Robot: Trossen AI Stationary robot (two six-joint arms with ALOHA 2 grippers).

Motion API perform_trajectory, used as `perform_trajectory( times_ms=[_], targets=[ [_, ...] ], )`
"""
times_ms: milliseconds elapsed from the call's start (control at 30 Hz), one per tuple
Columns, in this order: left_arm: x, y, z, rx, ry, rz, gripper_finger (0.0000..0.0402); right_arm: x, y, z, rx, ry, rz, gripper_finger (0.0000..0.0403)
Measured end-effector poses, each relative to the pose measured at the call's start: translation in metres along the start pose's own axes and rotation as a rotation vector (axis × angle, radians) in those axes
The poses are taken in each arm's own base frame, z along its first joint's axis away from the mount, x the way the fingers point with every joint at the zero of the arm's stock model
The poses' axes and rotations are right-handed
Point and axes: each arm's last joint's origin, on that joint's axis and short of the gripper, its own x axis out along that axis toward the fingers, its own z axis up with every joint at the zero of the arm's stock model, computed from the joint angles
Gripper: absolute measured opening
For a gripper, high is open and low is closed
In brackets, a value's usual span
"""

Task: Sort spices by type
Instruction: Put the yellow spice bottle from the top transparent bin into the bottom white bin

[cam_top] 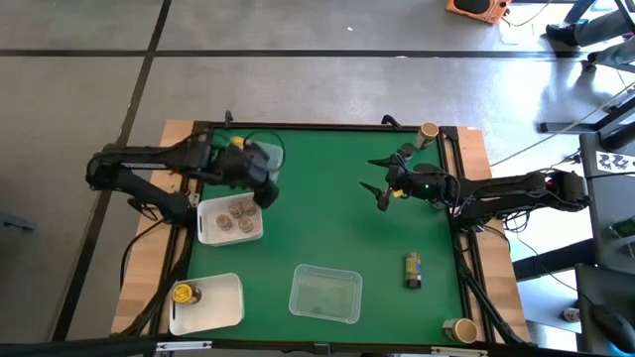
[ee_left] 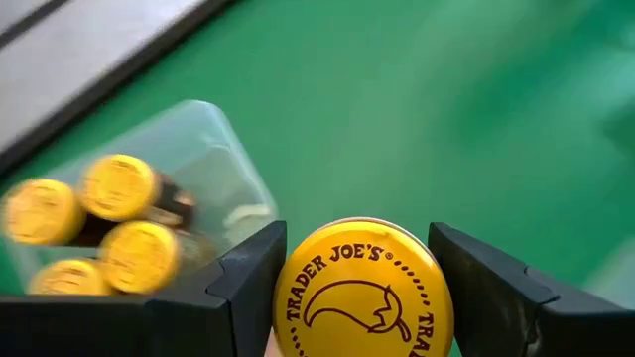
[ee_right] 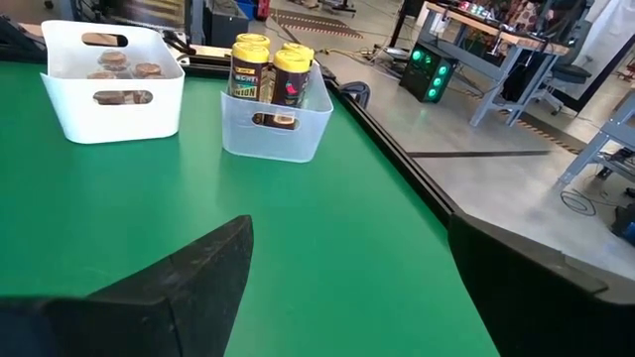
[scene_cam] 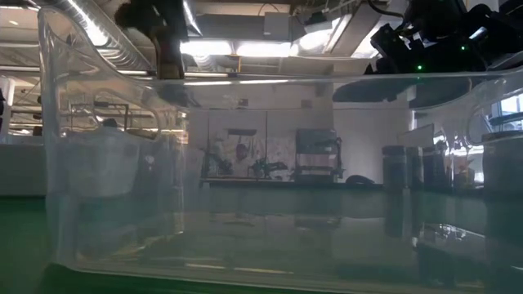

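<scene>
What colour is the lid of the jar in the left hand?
Yellow, with dark brown print, on the jar between the left hand's fingers; the left wrist view shows it best.

Looking straight down: the green counter [cam_top: 327,218] sits framed in black rails, with both dark arms reaching in. The left pincer [cam_top: 260,180] hangs over the counter's far left part, just beside a clear round-edged tray [cam_top: 273,147] and above the far edge of a white tray [cam_top: 230,219] holding four brownish-lidded jars [cam_top: 235,216]. Its fingers can't be made out from up here. The right pincer [cam_top: 380,178] hovers over bare green, fingers spread wide. Nearer the front, a white tray [cam_top: 206,302] holds one yellow-lidded jar [cam_top: 183,294]; a clear tray [cam_top: 324,294] sits mid-front. A lone jar [cam_top: 413,270] lies on its side at right.
</scene>
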Motion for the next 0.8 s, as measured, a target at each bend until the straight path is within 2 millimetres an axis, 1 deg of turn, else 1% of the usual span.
perform_trajectory(
  times_ms=[233,367,467,667,800],
  targets=[
    [-0.034,-0.031,-0.039,0.115,0.008,-0.179,0.0229,0.000,0.000,0.000,0.000,0.000,0.000,0.0337],
    [-0.050,-0.051,-0.066,0.179,0.037,-0.271,0.0229,0.000,0.000,-0.001,0.012,0.008,0.002,0.0337],
    [-0.061,-0.062,-0.087,0.190,0.070,-0.325,0.0228,0.000,0.000,-0.001,0.027,0.011,0.002,0.0337],
    [-0.080,-0.076,-0.126,0.148,0.149,-0.386,0.0228,0.000,0.000,-0.002,0.025,0.023,0.004,0.0337],
    [-0.085,-0.082,-0.152,0.122,0.207,-0.352,0.0228,0.000,0.000,-0.002,0.025,0.023,0.004,0.0337]
  ],
)
